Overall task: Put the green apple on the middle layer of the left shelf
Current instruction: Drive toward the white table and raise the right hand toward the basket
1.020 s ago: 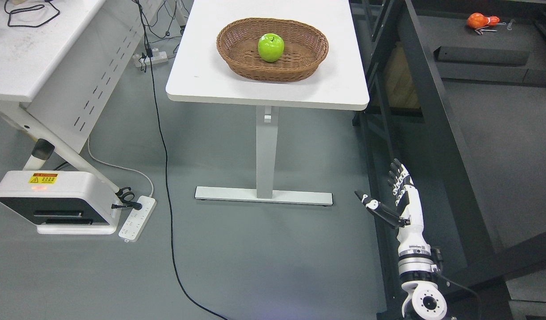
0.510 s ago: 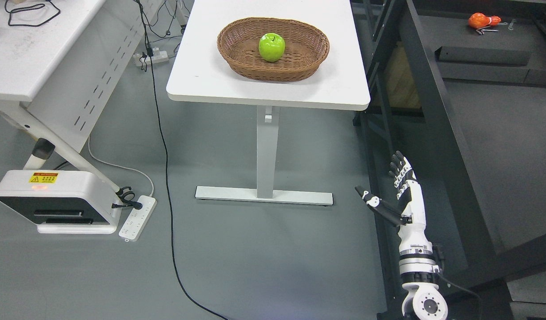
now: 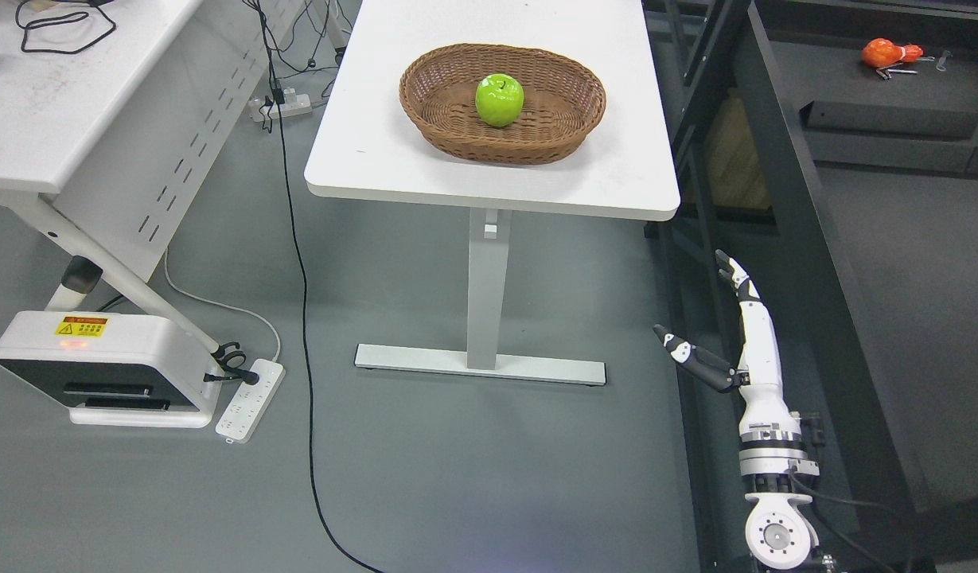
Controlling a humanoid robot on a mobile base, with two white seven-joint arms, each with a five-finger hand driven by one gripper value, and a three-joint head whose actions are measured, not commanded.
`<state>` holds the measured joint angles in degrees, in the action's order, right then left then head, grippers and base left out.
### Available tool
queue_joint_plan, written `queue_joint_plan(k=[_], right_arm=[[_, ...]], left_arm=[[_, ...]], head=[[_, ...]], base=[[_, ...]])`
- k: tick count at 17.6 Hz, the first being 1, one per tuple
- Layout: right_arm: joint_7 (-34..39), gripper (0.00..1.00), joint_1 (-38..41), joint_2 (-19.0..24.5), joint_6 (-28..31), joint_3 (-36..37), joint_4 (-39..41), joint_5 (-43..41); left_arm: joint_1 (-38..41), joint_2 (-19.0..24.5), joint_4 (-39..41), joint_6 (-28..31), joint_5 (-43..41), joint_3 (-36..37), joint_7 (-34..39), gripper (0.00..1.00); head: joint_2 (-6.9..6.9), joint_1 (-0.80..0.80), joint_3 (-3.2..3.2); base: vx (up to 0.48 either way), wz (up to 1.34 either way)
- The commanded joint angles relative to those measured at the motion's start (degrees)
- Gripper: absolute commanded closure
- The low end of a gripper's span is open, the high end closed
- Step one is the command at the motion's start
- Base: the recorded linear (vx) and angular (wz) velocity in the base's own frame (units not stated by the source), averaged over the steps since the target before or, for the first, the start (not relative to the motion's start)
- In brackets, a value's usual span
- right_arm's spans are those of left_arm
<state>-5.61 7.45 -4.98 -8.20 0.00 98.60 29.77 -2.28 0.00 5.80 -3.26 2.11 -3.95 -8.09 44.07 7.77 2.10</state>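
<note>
The right hand (image 3: 731, 334) shows low at the right of the head view, its arm coming up from the bottom edge. Its fingers (image 3: 733, 274) are stretched out straight and the thumb is splayed to the left, so it is released and holds nothing. It hangs below the level of the desk (image 3: 361, 143), over the floor and just beside the dark frame (image 3: 783, 199) on its right. The left hand is out of view.

The apple (image 3: 499, 99) sits in the middle of the basket (image 3: 564, 131), which stands near the desk's front edge, well apart from the hand and higher than it.

The risks as I judge them:

- With the hand so near the frame, a lift that drifts right could knock the fingers or forearm against the black posts.
- Coming up from beneath, the hand could catch the desk's front edge or right corner unless it clears that first.
- The basket wall rises around the apple, so a low or flat reach could push the light basket along the desk instead of getting in over the rim.
- The apple looks smooth and round; a shallow finger grasp could let it roll or slip.
- No left shelf is in view, so the carry will likely demand a turn with the apple held.
</note>
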Motion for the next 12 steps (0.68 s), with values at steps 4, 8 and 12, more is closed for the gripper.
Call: queue_joint_plan(k=[4,8,12], right_arm=[[-0.11,0.0,1.34,-1.7,-8.58,1.75,0.02,-6.72],[0.16,0.04,0.72,-2.31,-7.01,1.85,0.02,-7.53],[0.16,0.04,0.46,-2.31,-5.87,1.85,0.02,-7.53]], left_arm=[[0.0,1.0,0.0,-0.08,0.0,0.0,0.01,0.0],[0.0,1.0,0.0,0.01,0.0,0.0,0.01,0.0],[0.0,1.0,0.0,-0.08,0.0,0.0,0.01,0.0]], head=[[0.0,0.0,0.0],[0.0,0.0,0.0],[0.0,0.0,0.0]], base=[[0.184,0.19],[0.218,0.27],[0.213,0.29]])
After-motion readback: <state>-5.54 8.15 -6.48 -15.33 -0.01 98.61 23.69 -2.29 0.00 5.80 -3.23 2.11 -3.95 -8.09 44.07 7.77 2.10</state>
